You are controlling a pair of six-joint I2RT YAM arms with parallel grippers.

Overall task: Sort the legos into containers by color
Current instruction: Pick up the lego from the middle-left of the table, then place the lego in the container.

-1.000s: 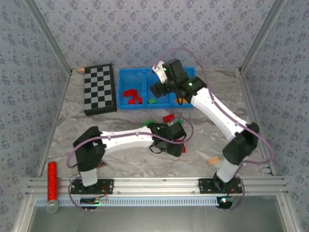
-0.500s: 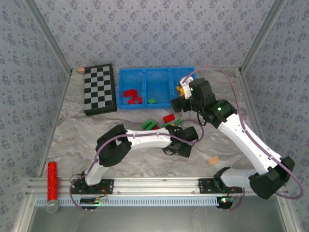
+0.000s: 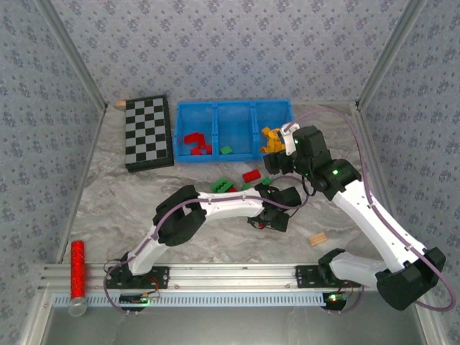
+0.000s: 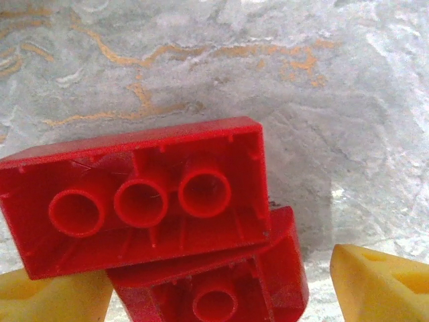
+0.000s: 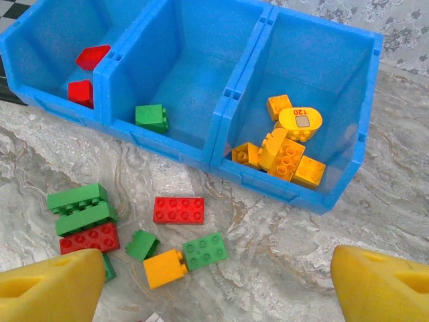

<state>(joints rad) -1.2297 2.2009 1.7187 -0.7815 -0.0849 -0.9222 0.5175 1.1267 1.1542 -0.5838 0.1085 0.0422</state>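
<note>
The blue tray stands at the back with three compartments. In the right wrist view its left compartment holds red legos, the middle one green lego, and the right several orange-yellow legos. Loose legos lie in front of it: a red brick, a green one, a yellow one, and a green and red pile. My right gripper hangs open above them. My left gripper is open low over two upturned red bricks, its fingertips either side of the lower one.
A black-and-white checkerboard lies left of the tray. A tan wooden block sits near the right arm's base, and a red cylinder lies at the front left by the metal rail. Patterned walls close in the table.
My right arm has drawn back from above the tray's right compartment to high over the table just in front of it. The left arm has reached further right and lower over the red bricks.
</note>
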